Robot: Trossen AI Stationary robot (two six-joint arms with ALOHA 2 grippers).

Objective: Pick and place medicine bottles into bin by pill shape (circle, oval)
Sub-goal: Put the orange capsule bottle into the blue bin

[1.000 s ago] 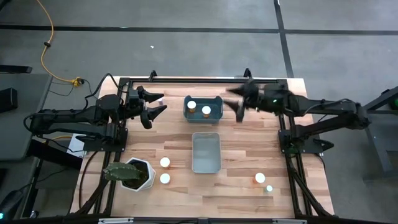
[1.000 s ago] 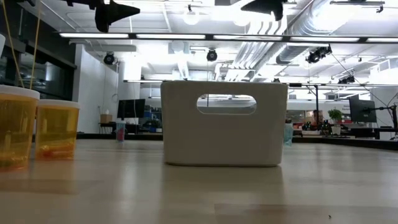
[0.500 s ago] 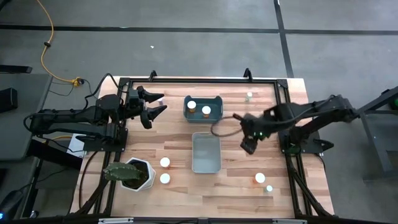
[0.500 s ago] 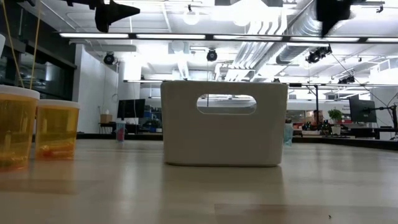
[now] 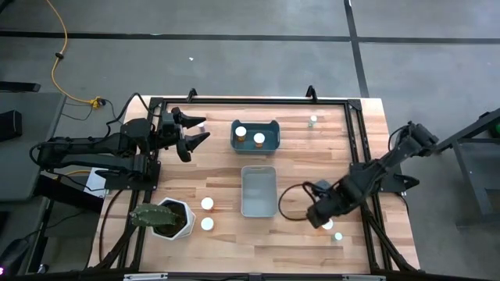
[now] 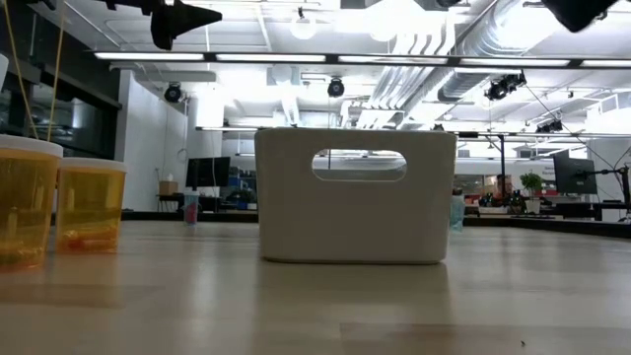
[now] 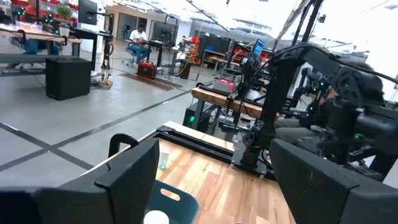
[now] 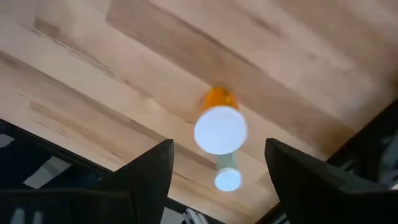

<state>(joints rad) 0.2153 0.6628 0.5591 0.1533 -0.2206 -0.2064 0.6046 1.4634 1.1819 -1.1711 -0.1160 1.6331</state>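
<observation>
Since approx. one second ago our right arm has swung from the far edge to the near right part of the table (image 5: pixel 297 176), and our right gripper (image 5: pixel 319 221) now hangs above an amber bottle (image 8: pixel 220 127), fingers spread wide, nothing pinched. Our left gripper (image 5: pixel 187 136) did not move; it waits near the far left side, fingers spread too, empty.

Progress, as we judge it: approx. one third done. We count:
- 2 bins: far bin (image 5: pixel 255 134) w/ 2 bottles inside; near bin (image 5: pixel 258 191) looks empty.
- 2 white-capped bottles (image 5: pixel 207 204) beside the plant pot (image 5: pixel 164 218).
- 2 bottles at near right: the amber one and a small greenish one (image 5: pixel 337 236).
- 2 small bottles toward the far edge.

So 6 bottles are left on the table, we think.
</observation>
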